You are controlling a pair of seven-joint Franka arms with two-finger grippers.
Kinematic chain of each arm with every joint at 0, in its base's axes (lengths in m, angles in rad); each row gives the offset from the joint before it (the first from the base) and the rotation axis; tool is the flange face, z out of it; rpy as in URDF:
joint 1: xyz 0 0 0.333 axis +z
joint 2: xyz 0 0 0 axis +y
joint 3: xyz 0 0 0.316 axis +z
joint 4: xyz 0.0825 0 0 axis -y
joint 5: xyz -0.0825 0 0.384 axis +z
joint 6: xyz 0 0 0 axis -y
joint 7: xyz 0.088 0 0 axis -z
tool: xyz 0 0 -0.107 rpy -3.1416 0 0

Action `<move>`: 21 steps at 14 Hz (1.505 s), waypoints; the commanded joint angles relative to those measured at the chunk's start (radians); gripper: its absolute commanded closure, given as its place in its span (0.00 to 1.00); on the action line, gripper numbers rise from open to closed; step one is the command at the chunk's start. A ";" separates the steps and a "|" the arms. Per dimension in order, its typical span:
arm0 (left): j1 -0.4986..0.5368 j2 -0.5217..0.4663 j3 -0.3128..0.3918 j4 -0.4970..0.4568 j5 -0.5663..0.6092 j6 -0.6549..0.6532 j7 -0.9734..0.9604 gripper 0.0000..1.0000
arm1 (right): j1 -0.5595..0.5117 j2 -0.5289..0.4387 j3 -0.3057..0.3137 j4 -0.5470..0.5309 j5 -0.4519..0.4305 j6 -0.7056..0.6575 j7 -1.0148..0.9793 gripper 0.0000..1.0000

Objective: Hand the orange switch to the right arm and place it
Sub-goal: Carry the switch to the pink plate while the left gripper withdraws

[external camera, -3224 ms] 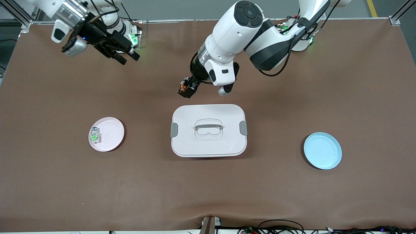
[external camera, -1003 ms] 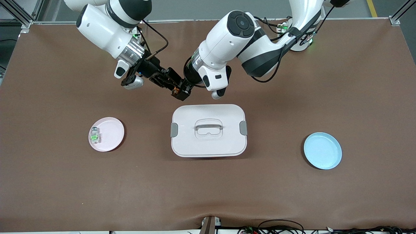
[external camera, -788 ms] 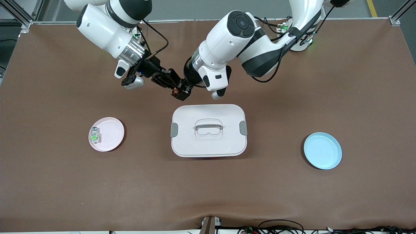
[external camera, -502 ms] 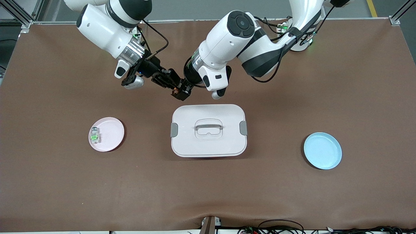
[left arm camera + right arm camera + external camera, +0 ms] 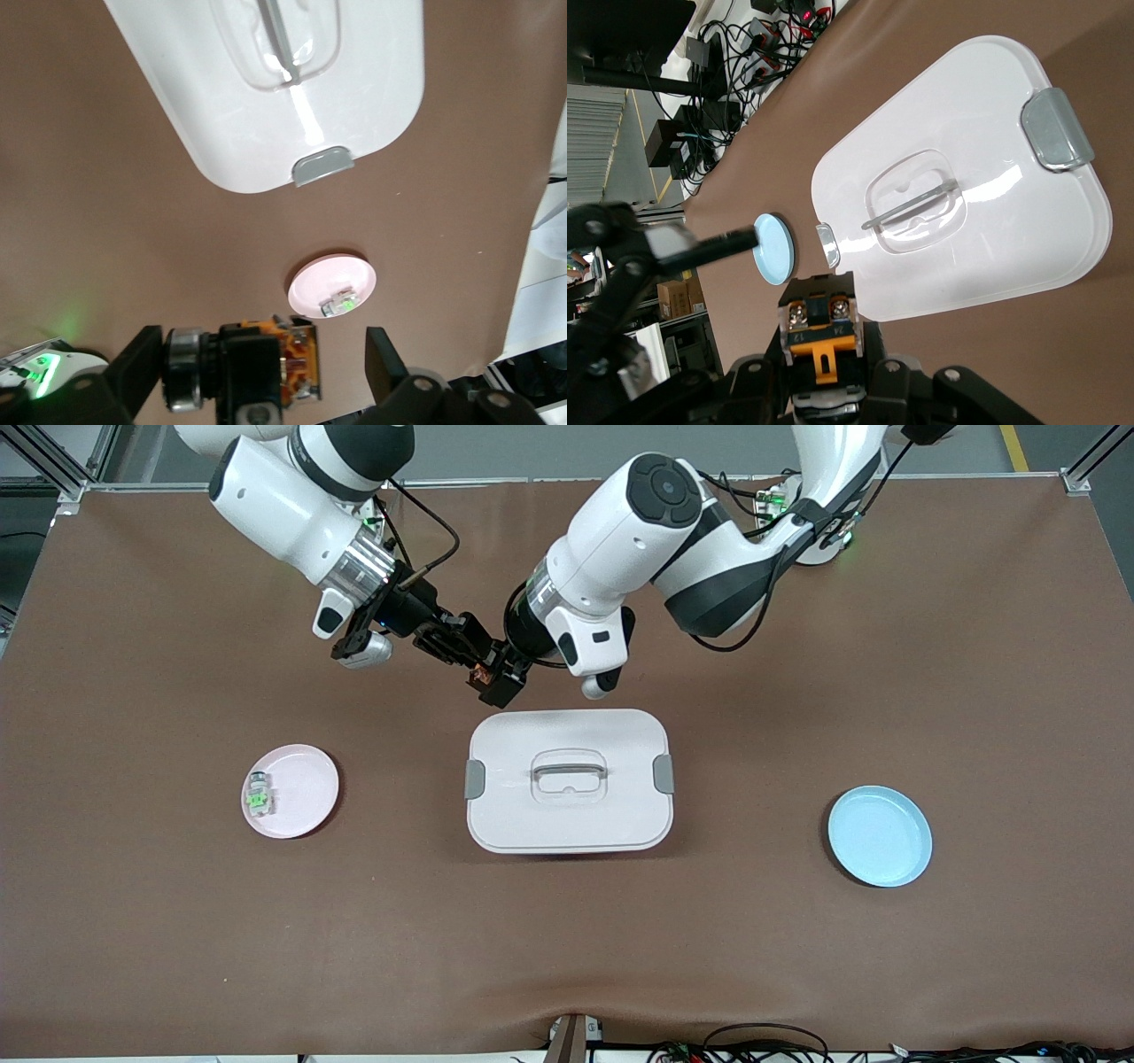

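The right claw (image 5: 472,657) hangs over bare bench (image 5: 177,921) just above the white lidded box (image 5: 568,780), clenched on the orange switch (image 5: 483,677), which sits between its fingertips. Hard against it, the left claw (image 5: 507,680) has just let go: a moment ago it was pinching the switch, and now its fingers stand spread either side of it, as the left wrist view shows. So the hand-over looks done, and the part hangs from the right arm (image 5: 292,505) alone.

The switch is a tiny black block with an orange-copper centre; the right wrist view shows two small screw terminals above an orange tab.

Below the right claw and toward the right arm's end of the bench lies the pink plate (image 5: 301,790) with a small clear-and-green part (image 5: 259,795) on it. A blue plate (image 5: 880,836) lies well off toward the left arm's end. Placing has not begun, I'd say.
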 commanded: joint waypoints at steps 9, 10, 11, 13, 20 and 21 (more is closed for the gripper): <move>0.350 -0.148 0.005 -0.004 0.140 -0.381 0.723 0.00 | -0.067 0.022 -0.008 0.001 -0.195 -0.122 -0.399 1.00; 0.385 -0.153 0.004 -0.004 0.140 -0.415 0.792 0.00 | -0.086 0.022 -0.008 0.003 -0.299 -0.154 -0.450 1.00; 0.417 -0.162 0.006 -0.004 0.140 -0.433 0.866 0.00 | -0.116 0.022 -0.008 0.006 -0.393 -0.200 -0.528 1.00; 0.491 -0.167 0.005 -0.006 0.140 -0.485 1.017 0.00 | -0.171 0.017 -0.010 0.004 -0.451 -0.283 -0.680 1.00; 0.588 -0.291 0.104 -0.053 0.136 -0.594 1.504 0.00 | -0.361 0.019 -0.010 -0.039 -0.671 -0.348 -1.183 1.00; 0.535 -0.341 0.194 -0.082 0.125 -0.597 1.577 0.00 | -0.383 0.022 -0.010 -0.045 -0.709 -0.337 -1.255 1.00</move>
